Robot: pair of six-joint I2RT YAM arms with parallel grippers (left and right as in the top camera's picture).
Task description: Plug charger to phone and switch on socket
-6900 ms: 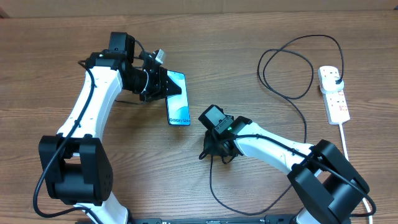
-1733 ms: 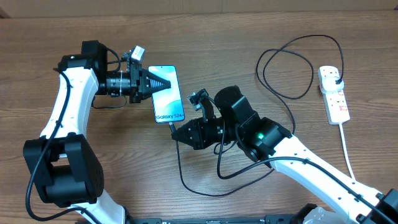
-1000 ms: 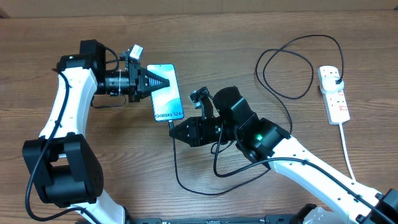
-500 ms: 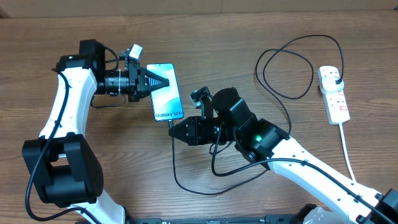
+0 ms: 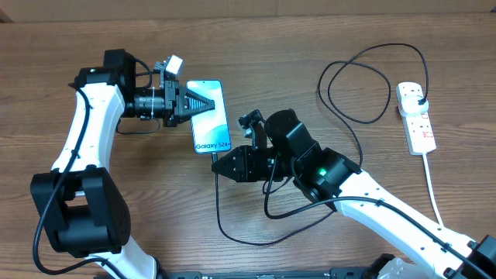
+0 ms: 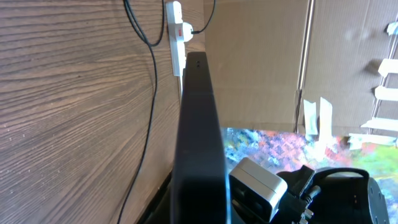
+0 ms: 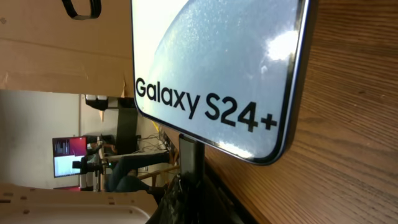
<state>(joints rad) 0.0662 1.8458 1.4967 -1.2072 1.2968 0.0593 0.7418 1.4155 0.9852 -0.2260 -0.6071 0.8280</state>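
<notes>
The phone (image 5: 209, 116) has a light blue screen reading "Galaxy S24+" and is held off the table, tilted. My left gripper (image 5: 200, 104) is shut on its upper part. The left wrist view shows the phone edge-on (image 6: 199, 137). My right gripper (image 5: 219, 164) is shut on the connector end of the charger (image 5: 216, 203), just below the phone's bottom edge. In the right wrist view the connector (image 7: 191, 158) meets the bottom edge of the phone (image 7: 217, 62); whether it is seated I cannot tell. The socket (image 5: 416, 118) lies at the far right with the white plug (image 5: 419, 98) in it.
The black cable loops on the table under my right arm and in wide loops (image 5: 364, 85) towards the socket. The socket's thick white cord (image 5: 434, 194) runs down the right side. The socket also shows in the left wrist view (image 6: 177, 34).
My left gripper has shifted the phone slightly to the right. My right gripper has crept left with the connector and stays at the phone's bottom edge.
</notes>
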